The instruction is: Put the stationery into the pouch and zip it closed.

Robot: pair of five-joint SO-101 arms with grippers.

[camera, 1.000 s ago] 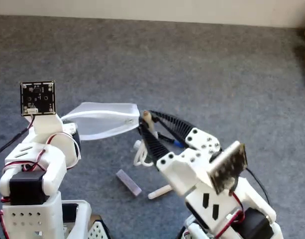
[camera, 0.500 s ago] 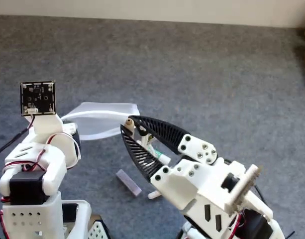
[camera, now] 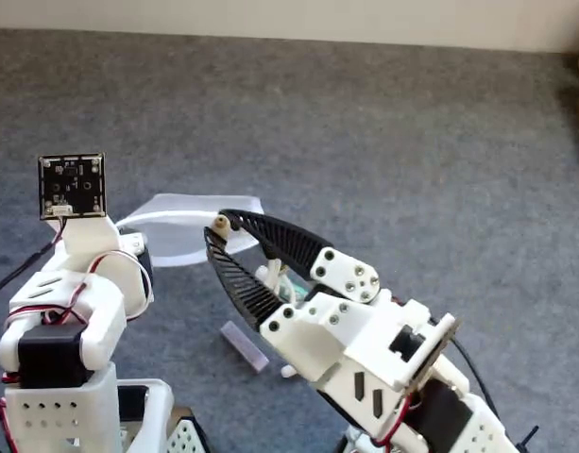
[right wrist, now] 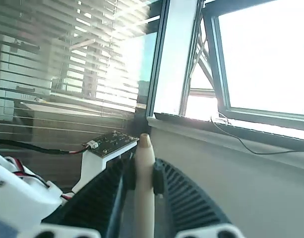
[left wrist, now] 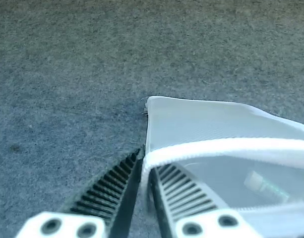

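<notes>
At the pouch (camera: 172,242) mouth, right jaws pinch a cream pen (right wrist: 144,171); left jaws are clamped on its rim.

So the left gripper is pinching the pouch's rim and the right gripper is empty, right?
Not quite: the right gripper is not empty, it is shut on a cream stick, as the right wrist view shows. The left gripper does pinch the pouch rim.
</notes>
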